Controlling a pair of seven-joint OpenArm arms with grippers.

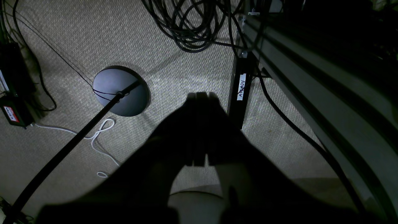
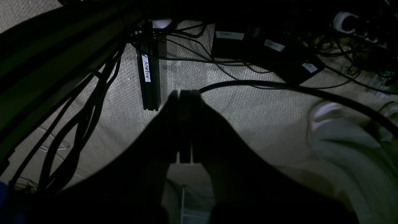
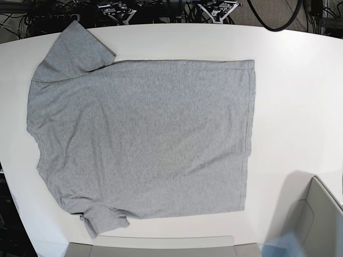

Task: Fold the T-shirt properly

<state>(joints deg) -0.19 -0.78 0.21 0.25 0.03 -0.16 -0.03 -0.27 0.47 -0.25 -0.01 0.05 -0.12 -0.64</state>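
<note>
**Shirt flat on table, both grippers closed and off the table**

At the near edge of the table (image 3: 300,107), grey bins sit: a low one (image 3: 153,247) along the middle and a taller one (image 3: 316,219) in the near right corner; what they hold cannot be seen. The shirt (image 3: 144,139) lies spread flat, plain side up, on the left and middle of the white top, its hem toward the right, one sleeve at the near left and the other at the far left corner. Bare table lies open to the right of the hem and along the far edge.

The left gripper (image 1: 199,96) hangs above carpet (image 1: 174,71) with its fingers pressed together, holding nothing; a round stand base (image 1: 121,91) and coiled cables (image 1: 186,28) lie beyond it. The right gripper (image 2: 185,93) is likewise pressed together and empty, above carpet and cables (image 2: 77,124).
</note>
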